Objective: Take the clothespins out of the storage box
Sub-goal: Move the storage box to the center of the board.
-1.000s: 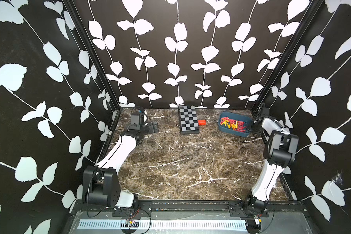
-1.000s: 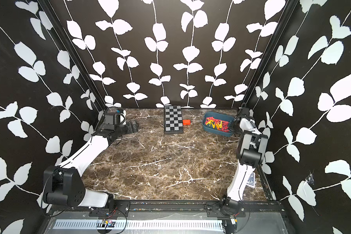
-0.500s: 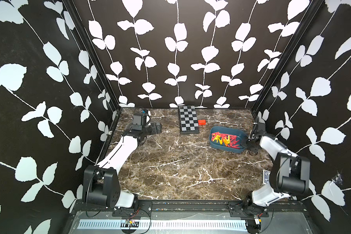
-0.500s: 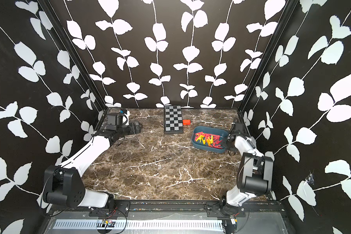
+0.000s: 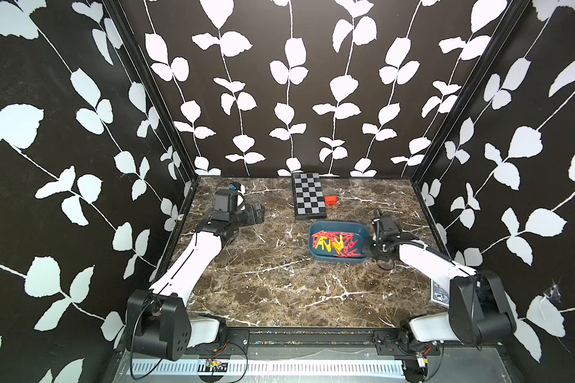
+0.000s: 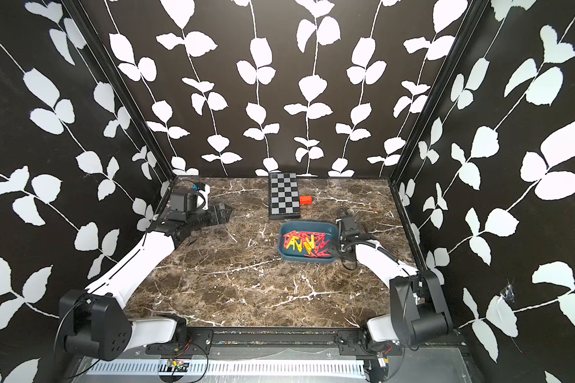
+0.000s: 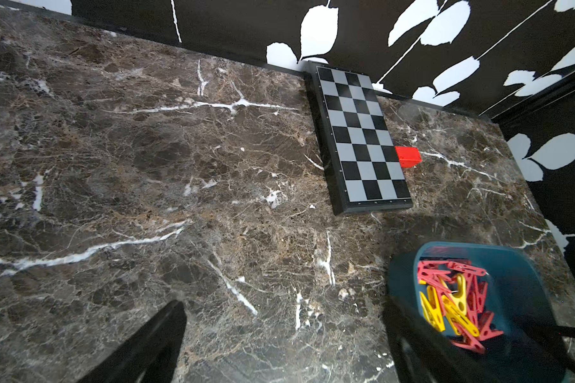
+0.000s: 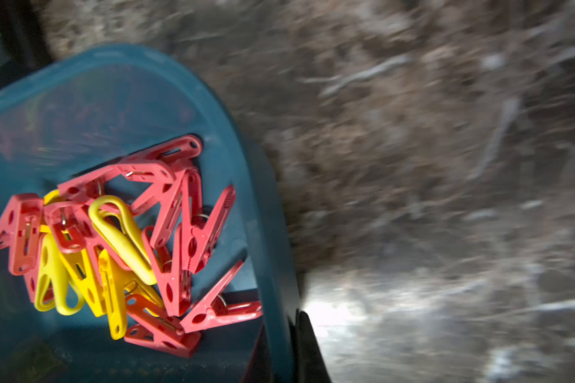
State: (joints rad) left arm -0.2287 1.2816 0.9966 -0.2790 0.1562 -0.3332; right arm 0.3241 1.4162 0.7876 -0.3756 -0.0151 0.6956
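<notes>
The teal storage box (image 5: 361,231) (image 6: 327,228) sits right of the table's middle, with a heap of red and yellow clothespins (image 5: 335,243) (image 6: 305,244) inside. My right gripper (image 5: 367,250) (image 6: 338,250) is shut on the box's right-hand rim. In the right wrist view the right gripper (image 8: 289,331) pinches the box wall (image 8: 233,139) with one finger on each side, beside the clothespins (image 8: 130,238). My left gripper (image 5: 258,214) (image 6: 224,214) hovers open and empty at the back left. In the left wrist view the left gripper (image 7: 286,318) looks over bare marble, with the box (image 7: 512,275) and clothespins (image 7: 455,298) off to one side.
A black-and-grey checkered board (image 5: 309,195) (image 7: 359,139) lies at the back centre, just behind the box. A small red block (image 5: 330,200) (image 7: 408,157) sits against its right edge. A patterned card (image 5: 439,291) lies by the right wall near my right arm's base.
My right gripper has dragged the storage box from the back right corner forward and toward the middle. The left gripper has shifted slightly and stays open.
</notes>
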